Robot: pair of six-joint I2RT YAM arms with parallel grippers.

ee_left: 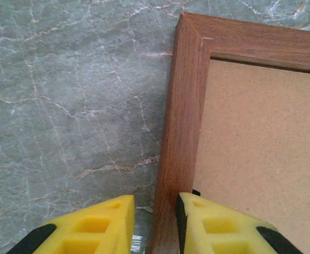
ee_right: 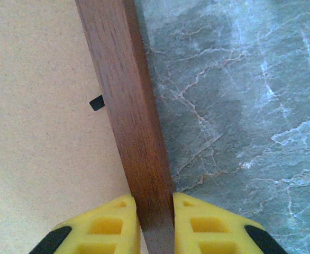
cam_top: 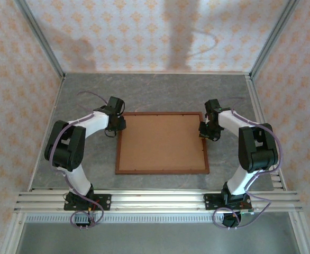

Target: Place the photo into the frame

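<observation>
Progress: frame (cam_top: 162, 172) lay back-up, backing board (cam_top: 162, 142) seated, probably near done | right gripper (ee_right: 155, 200) clamped rail | left gripper (ee_left: 155, 198) narrow, astride rail, gap left

We're looking at a robot lab cell: patterned wallpaper panels (cam_top: 144, 32) across the top and sides (flat sheets held by aluminium posts (cam_top: 39, 37)), a grey marbled tabletop (cam_top: 160, 90) in the centre, and the left arm (cam_top: 73, 153) and right arm (cam_top: 253, 151) bolted to an aluminium rail (cam_top: 155, 200) along the bottom.

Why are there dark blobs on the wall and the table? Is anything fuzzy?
Top view: soft grey shadows on the back wall. Left wrist view: a dim shadow on the table beside the frame. Right wrist view: similar shadow beside the frame.
</observation>
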